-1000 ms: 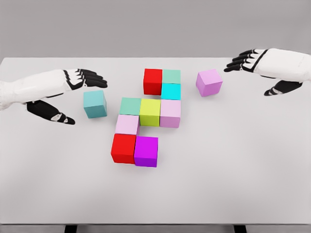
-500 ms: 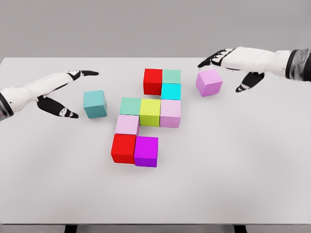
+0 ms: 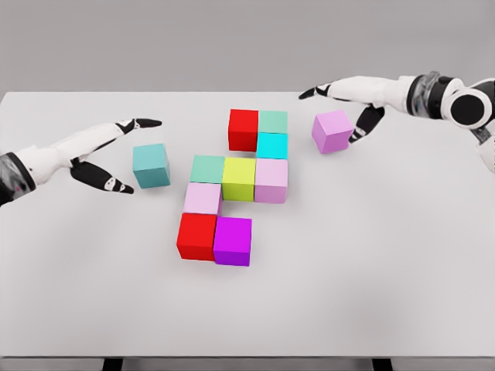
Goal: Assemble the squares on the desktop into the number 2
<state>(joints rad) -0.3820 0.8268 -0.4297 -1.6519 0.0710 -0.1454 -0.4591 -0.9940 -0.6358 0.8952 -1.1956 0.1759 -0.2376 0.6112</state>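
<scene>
Hands over white desk (image 3: 371, 263), mid-assembly. Left hand (image 3: 108, 154) spread open, empty, just short of loose teal plastic cube (image 3: 151, 165) lying beside its fingertips. Right hand (image 3: 348, 104) also open, fingers arched around loose lilac plastic cube (image 3: 333, 131), seemingly not yet gripping. Between both hands, cluster of nine coloured cubes (image 3: 232, 185) already packed into a partial 2. Two pieces apparently left to join the figure.
</scene>
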